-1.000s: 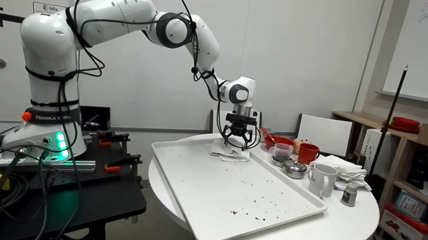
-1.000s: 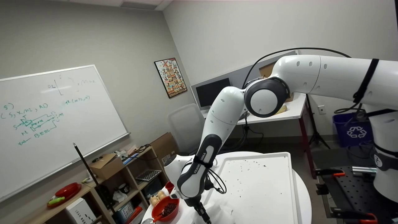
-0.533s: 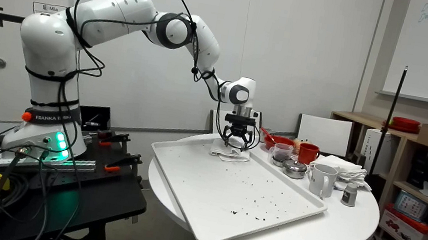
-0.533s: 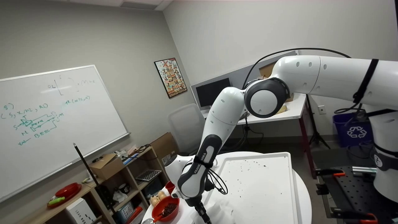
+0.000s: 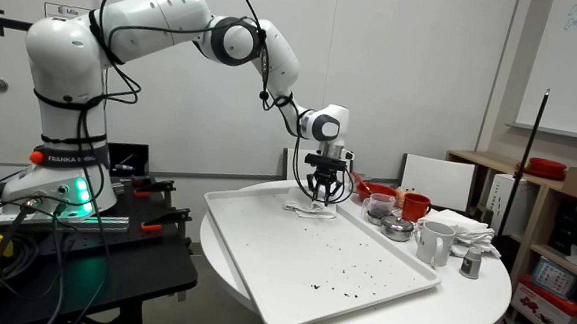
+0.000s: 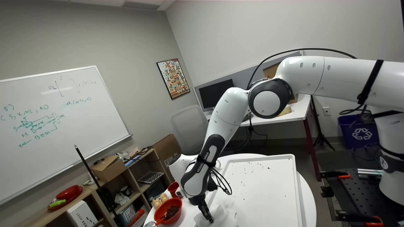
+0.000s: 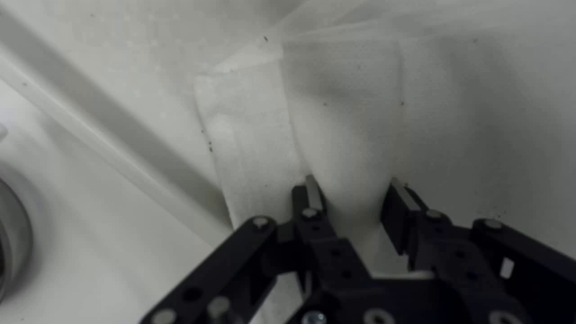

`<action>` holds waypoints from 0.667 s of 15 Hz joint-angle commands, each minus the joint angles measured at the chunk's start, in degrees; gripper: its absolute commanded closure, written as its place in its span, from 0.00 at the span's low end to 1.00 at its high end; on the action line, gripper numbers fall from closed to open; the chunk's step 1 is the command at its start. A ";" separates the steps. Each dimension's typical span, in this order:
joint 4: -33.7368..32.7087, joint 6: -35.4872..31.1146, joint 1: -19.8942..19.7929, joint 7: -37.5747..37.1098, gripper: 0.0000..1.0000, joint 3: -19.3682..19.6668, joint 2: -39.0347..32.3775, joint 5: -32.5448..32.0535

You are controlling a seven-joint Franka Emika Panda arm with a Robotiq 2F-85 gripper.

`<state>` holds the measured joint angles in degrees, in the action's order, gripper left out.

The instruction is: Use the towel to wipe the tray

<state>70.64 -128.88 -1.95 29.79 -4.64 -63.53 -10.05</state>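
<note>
The white towel (image 5: 309,211) lies folded on the white tray (image 5: 262,251), close to the tray's edge; seen in an exterior view, it sits at about 12 o'clock from the tray's middle. The Robotiq gripper (image 7: 352,191) is right over the towel, its jaws pointing down at the cloth. They stand partway apart, with a fold of the towel rising between them; whether they pinch that fold or merely flank it, I cannot tell. In the wrist view, towel layers spread from the jaws towards 11 and 12 o'clock, and the tray's raised rim (image 7: 108,155) slants across from 10 o'clock to 7 o'clock of the view's middle.

Dark crumbs (image 5: 344,271) are scattered over the tray from about 1 o'clock round to 6 o'clock. The tray rests on a round white surface (image 5: 459,314). The Franka Panda arm (image 5: 173,8) reaches over from its base (image 5: 59,182) at 9 o'clock.

Beyond the tray's edge, on the same surface, a red bowl (image 5: 384,191) stands at 1 o'clock with a red handle (image 5: 360,182) slanting out of it; in an exterior view dark bits (image 6: 172,212) show inside it. A red mug (image 5: 415,208) and a lidded metal bowl (image 5: 396,228) stand at 2 o'clock, a grey mug (image 5: 434,245) between 2 and 3, and a small grey shaker (image 5: 470,264) at 3. Crumpled white cloths (image 5: 459,226) lie just beside the grey mug, at its 2 o'clock.
</note>
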 commanded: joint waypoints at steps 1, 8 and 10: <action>-1.89 1.31 -0.19 -1.46 0.91 -0.31 -0.76 0.99; 0.09 1.95 0.48 -3.30 0.93 -0.86 0.33 1.43; 0.54 2.38 0.49 -4.36 0.93 -0.70 0.59 1.72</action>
<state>70.53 -127.95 -1.67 27.27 -5.29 -63.52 -9.47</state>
